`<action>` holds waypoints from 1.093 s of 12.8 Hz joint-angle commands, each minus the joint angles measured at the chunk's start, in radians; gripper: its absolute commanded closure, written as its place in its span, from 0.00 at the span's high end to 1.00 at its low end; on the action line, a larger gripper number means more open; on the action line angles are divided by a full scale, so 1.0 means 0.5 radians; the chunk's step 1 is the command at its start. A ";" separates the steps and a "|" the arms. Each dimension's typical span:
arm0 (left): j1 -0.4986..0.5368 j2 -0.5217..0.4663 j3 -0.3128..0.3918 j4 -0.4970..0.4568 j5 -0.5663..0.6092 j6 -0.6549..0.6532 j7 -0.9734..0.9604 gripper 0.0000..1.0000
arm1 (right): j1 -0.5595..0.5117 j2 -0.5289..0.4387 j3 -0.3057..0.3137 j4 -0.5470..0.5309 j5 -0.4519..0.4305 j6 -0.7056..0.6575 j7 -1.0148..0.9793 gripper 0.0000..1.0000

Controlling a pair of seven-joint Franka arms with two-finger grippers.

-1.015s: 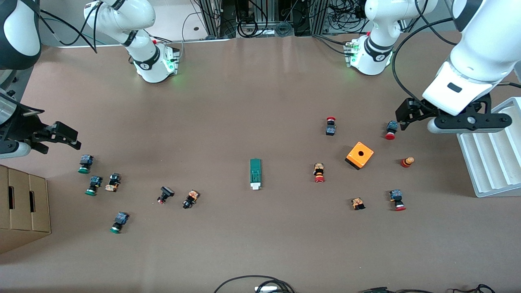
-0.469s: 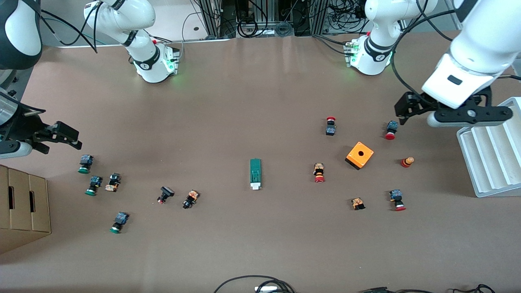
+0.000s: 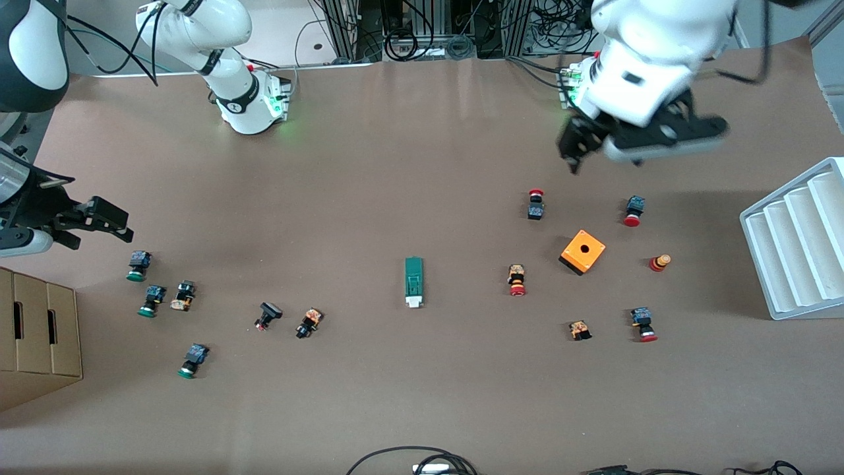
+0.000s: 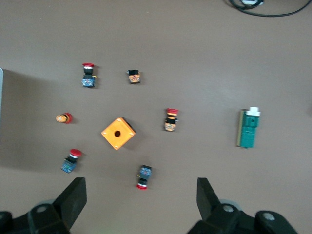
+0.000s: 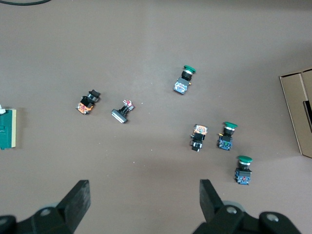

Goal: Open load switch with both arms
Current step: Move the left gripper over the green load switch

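Load switch (image 3: pixel 413 282): lies flat mid-table (image 3: pixel 409 165), untouched, between two clusters of push buttons, well apart from both claws; left claw (image 3: pixel 572 150) open above the red-capped buttons, right claw (image 3: pixel 99 221) open, waiting near the green-capped ones.

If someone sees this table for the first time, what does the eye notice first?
The orange box with a hole stands out first, toward the left arm's end of the table among red-capped push buttons. The dark-green load switch lies alone mid-table. The left gripper hangs open over bare table near its base; the right gripper waits open above the green-capped buttons.
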 commanded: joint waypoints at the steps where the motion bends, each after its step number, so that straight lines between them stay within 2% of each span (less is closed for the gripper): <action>1: -0.215 -0.073 -0.067 0.009 0.132 -0.009 -0.257 1.00 | 0.014 -0.024 0.000 -0.012 -0.052 0.024 0.013 1.00; 3: -0.549 -0.068 -0.067 0.003 0.390 -0.012 -0.663 1.00 | 0.014 -0.024 0.003 -0.012 -0.052 0.024 0.016 1.00; 5: -0.718 -0.012 -0.073 -0.012 0.421 -0.009 -0.993 1.00 | 0.014 -0.024 0.000 -0.009 -0.052 0.021 0.016 1.00; 8: -0.921 0.043 -0.100 -0.040 0.547 -0.006 -1.241 1.00 | 0.014 -0.024 0.003 -0.006 -0.052 0.021 0.013 1.00; 12: -0.992 0.239 -0.446 -0.117 0.930 0.034 -1.934 1.00 | 0.011 -0.024 0.000 -0.006 -0.055 0.018 0.013 1.00; 14: -1.080 0.304 -0.490 -0.227 1.135 0.126 -2.235 1.00 | 0.008 -0.018 0.000 -0.006 -0.055 0.021 0.010 1.00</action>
